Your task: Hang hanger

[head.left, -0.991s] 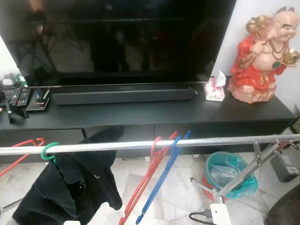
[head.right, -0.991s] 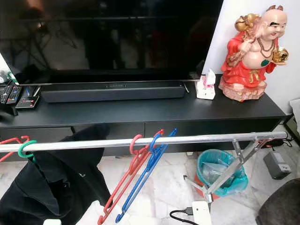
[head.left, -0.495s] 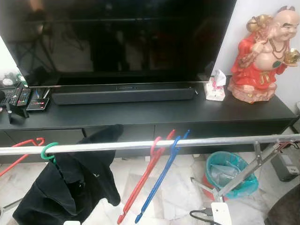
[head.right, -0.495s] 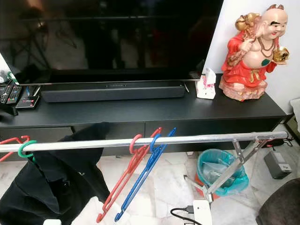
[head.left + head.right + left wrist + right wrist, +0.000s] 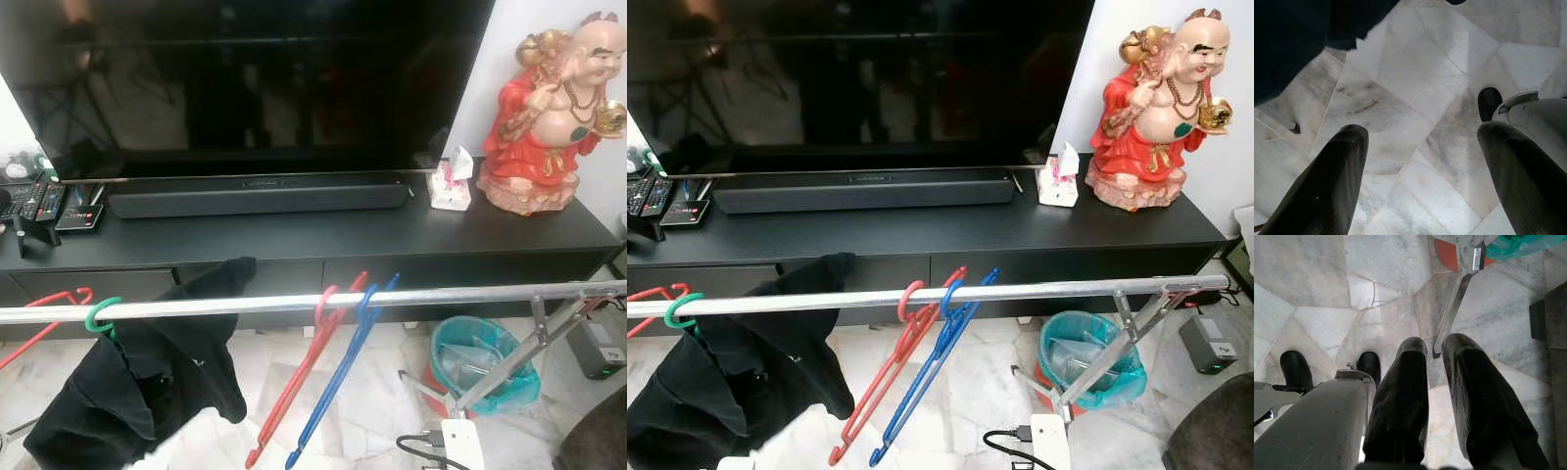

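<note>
1. Four hangers are hooked on the silver rail (image 5: 294, 303) in the left eye view: a green hanger (image 5: 101, 315) carrying a black garment (image 5: 147, 377), a red hanger (image 5: 304, 377) and a blue hanger (image 5: 343, 367) side by side near the rail's middle, both slanting down toward the robot's left, and another red one (image 5: 44, 318) at the far left end. Behind the rail stands a black TV cabinet (image 5: 313, 240) with a television (image 5: 255, 83), a soundbar (image 5: 260, 196), remotes (image 5: 44, 204), a tissue pack (image 5: 451, 184) and a red figurine (image 5: 554, 117).

2. The right eye view gives the same scene. Below the rail's right end sits a bin lined with a teal bag (image 5: 1089, 360), between the rack's slanted legs (image 5: 1112, 357), with a white block (image 5: 1048, 443) on the robot's right arm above the marble floor (image 5: 970, 392).

3. In the left wrist view the left gripper (image 5: 1422, 166) hangs over marble tiles, its two black fingers (image 5: 1327, 188) spread wide apart with nothing between them; the black garment's edge shows beyond.

4. In the right wrist view the right gripper (image 5: 1434, 382) points at the floor, its fingers (image 5: 1400, 401) close together with only a narrow gap and holding nothing; a rack leg and the teal bag lie beyond.
</note>
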Controlling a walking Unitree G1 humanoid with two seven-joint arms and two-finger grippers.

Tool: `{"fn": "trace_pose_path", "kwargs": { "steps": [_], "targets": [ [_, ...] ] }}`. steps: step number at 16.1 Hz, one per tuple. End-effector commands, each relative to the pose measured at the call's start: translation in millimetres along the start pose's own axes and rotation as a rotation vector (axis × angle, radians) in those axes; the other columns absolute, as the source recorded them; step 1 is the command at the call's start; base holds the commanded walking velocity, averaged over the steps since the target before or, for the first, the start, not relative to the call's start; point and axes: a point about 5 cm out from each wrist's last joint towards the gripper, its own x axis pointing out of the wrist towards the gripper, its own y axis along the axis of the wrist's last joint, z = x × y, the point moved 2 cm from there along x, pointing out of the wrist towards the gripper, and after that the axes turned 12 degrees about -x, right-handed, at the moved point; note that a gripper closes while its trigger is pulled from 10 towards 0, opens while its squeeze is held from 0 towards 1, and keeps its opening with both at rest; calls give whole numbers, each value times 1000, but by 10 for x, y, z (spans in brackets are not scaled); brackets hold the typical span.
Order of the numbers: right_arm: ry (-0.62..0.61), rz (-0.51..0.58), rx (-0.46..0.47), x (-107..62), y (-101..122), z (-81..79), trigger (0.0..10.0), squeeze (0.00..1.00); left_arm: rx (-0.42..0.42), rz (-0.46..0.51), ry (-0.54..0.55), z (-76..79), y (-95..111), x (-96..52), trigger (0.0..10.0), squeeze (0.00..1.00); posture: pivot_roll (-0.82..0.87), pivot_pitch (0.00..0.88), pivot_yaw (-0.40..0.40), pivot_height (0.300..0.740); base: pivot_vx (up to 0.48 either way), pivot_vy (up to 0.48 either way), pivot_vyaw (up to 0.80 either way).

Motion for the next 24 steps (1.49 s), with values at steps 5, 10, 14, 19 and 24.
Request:
{"fn": "trace_pose_path", "kwargs": {
  "steps": [5,10,14,19,24],
  "targets": [
    [8,-10,-17,-6,-40,-19,10000,839,-11,-15,9,0,-13,3,10000,0,-46,0,25,740,0,0,0],
    [9,-2,-5,-5,-19,-26,0,0,-13,-15,10,4,-8,5,10000,0,-43,0,24,740,0,0,0],
    [19,1,-8,-5,-15,-38,0,0,-15,-16,10,4,-12,4,10000,0,-42,0,24,740,0,0,0],
    [18,-8,-12,-5,-20,-41,10000,0,-16,-15,8,5,-11,4,10000,0,-42,0,24,740,-53,0,0],
    [18,-9,-10,-4,-17,-47,10000,0,-13,-18,9,4,-13,4,10000,0,-42,0,24,740,-264,0,0]
  ]
}}
